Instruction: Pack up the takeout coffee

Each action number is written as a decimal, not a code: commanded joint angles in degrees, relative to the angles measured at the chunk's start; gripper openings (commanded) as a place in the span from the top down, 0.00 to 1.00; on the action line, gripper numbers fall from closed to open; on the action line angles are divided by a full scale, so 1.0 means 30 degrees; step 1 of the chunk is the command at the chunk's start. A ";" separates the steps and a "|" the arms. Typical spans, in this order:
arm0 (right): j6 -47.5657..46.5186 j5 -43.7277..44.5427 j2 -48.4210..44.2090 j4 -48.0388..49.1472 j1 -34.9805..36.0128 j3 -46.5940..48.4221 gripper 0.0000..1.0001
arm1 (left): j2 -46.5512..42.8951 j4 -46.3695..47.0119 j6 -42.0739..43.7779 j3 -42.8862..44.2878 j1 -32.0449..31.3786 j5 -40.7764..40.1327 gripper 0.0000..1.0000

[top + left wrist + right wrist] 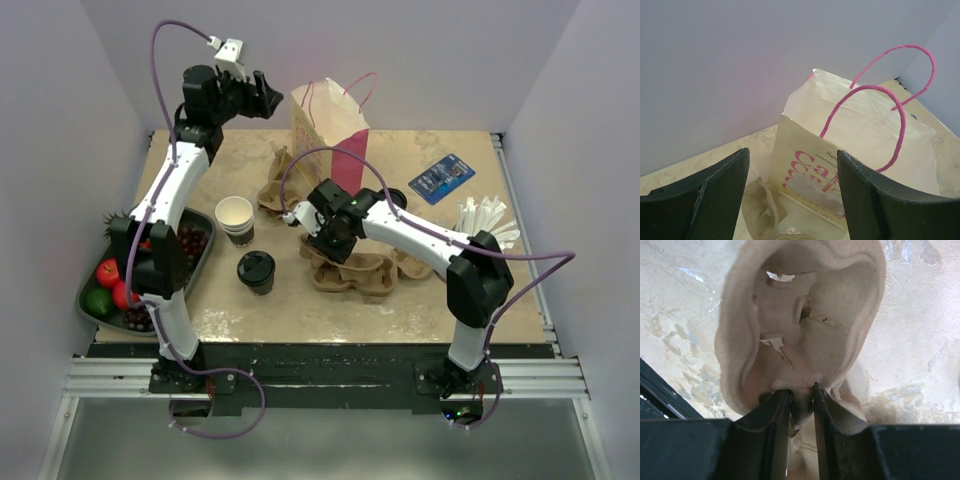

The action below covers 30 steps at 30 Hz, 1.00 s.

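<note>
The takeout coffee (256,271), a small cup with a black lid, stands upright on the table left of centre, and neither gripper touches it. To its right my right gripper (322,240) is down on a brown pulp cup carrier (352,272). In the right wrist view the right gripper (801,389) is shut, pinching a wall of the carrier (805,320) beside an empty cup well. My left gripper (270,98) hangs high at the back, open and empty. The left wrist view shows the left gripper (792,152) facing the cream paper bag (855,145) with pink handles.
The paper bag (328,130) stands upright at the back centre. Stacked lidless cups (235,219) sit behind the coffee. A second pulp carrier (275,186) lies left of the bag. A tray of fruit (95,300) is at the left edge. A blue packet (441,178) and white sachets (487,216) lie right.
</note>
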 commanded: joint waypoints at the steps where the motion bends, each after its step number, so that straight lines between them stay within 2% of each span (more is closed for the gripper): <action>1: -0.0582 -0.0024 -0.1099 -0.0772 -0.0134 0.1156 0.76 | 0.0809 0.1040 0.0129 0.2177 0.0134 -0.0438 0.25; 6: -0.0905 -0.0199 -0.2649 -0.1154 -0.1042 0.1717 0.76 | 0.2126 0.2767 0.1359 0.3378 0.0134 0.0000 0.25; 12: -0.1052 -0.1370 -0.4291 -0.1155 -0.2886 0.2214 0.77 | 0.3184 0.2770 0.1595 0.4994 0.0105 -0.0319 0.25; 15: -0.1549 -0.1372 -0.4645 -0.0570 -0.4204 0.2856 0.73 | 0.2891 0.3004 0.1799 0.4528 0.0047 -0.0205 0.25; 21: -0.2516 -0.0610 -0.5377 0.0427 -0.5525 0.3272 0.74 | 0.4118 0.3385 0.2970 0.5750 -0.0801 0.2079 0.20; 23: -0.2517 -0.0638 -0.5757 0.0632 -0.5933 0.3037 0.74 | 0.4791 0.3647 0.3235 0.6106 -0.1300 0.1848 0.19; 27: -0.2342 -0.0755 -0.6139 0.0924 -0.6433 0.2889 0.74 | 0.5643 0.4087 0.3470 0.6371 -0.2208 -0.0896 0.13; 30: -0.2195 -0.0727 -0.6432 0.1394 -0.6756 0.3034 0.74 | 0.6725 0.4790 0.2506 0.7128 -0.2385 -0.2803 0.10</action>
